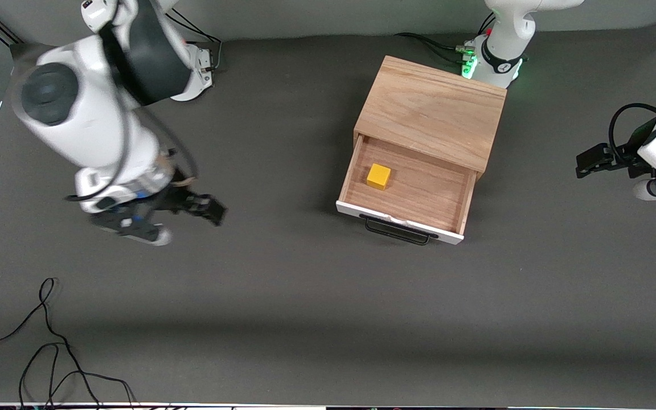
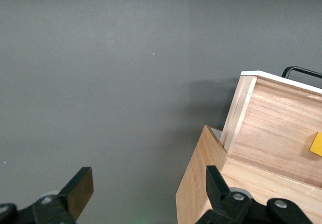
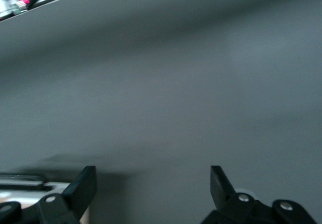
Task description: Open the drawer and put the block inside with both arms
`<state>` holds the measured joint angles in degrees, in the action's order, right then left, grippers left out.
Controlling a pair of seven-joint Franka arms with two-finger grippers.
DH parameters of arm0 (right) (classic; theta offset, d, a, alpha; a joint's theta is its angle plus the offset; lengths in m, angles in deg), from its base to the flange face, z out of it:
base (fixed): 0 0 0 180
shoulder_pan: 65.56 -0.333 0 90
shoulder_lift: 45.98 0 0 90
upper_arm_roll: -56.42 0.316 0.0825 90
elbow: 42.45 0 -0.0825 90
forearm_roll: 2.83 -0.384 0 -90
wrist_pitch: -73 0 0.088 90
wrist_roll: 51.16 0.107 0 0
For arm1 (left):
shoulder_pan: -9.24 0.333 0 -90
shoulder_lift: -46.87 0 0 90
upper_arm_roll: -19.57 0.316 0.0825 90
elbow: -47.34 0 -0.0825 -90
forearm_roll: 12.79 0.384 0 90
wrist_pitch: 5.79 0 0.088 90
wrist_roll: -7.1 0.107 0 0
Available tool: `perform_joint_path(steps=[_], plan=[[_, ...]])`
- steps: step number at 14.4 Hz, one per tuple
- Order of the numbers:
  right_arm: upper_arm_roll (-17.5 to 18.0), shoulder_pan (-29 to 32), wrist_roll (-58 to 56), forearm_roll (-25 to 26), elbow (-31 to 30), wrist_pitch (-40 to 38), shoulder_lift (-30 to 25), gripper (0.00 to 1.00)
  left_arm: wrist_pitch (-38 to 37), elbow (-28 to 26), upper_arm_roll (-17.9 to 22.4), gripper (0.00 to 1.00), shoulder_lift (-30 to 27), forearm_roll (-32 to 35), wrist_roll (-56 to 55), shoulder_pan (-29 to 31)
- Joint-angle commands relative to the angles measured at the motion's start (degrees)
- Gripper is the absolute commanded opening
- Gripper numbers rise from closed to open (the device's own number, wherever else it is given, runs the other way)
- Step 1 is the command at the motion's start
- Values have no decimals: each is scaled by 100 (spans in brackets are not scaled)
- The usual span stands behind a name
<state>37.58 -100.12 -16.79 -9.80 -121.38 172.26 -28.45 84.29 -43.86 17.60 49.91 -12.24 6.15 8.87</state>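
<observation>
The light-wood cabinet [image 1: 433,108] stands near the left arm's base. Its white-fronted drawer [image 1: 405,191] with a black bar handle [image 1: 397,230] is pulled open toward the front camera. The yellow block [image 1: 378,176] lies inside the drawer on its wood floor. In the left wrist view the drawer's wall [image 2: 271,128] and a corner of the block [image 2: 316,144] show. My left gripper [image 1: 589,161] is open and empty over bare table at the left arm's end. My right gripper [image 1: 209,210] is open and empty over bare table at the right arm's end, well away from the cabinet.
Loose black cables [image 1: 49,353] lie on the grey table near the front edge at the right arm's end. Cables and green lights sit at the left arm's base [image 1: 490,60] beside the cabinet's back.
</observation>
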Motion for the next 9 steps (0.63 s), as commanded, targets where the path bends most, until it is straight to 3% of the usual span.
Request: perform_joint_path(steps=[1, 6, 9], plan=[[-575, -104, -535, -24, -1025, 85, -801, 100, -34, -47, 65, 100, -93, -64, 59, -52], [-1297, -113, -1774, -24, -1721, 85, -1418, 100, -34, -47, 65, 100, -93, -64, 59, -52], [-1272, 271, -2046, 73, -1739, -29, -1427, 100, -43, -56, 65, 100, -93, -64, 59, -60]])
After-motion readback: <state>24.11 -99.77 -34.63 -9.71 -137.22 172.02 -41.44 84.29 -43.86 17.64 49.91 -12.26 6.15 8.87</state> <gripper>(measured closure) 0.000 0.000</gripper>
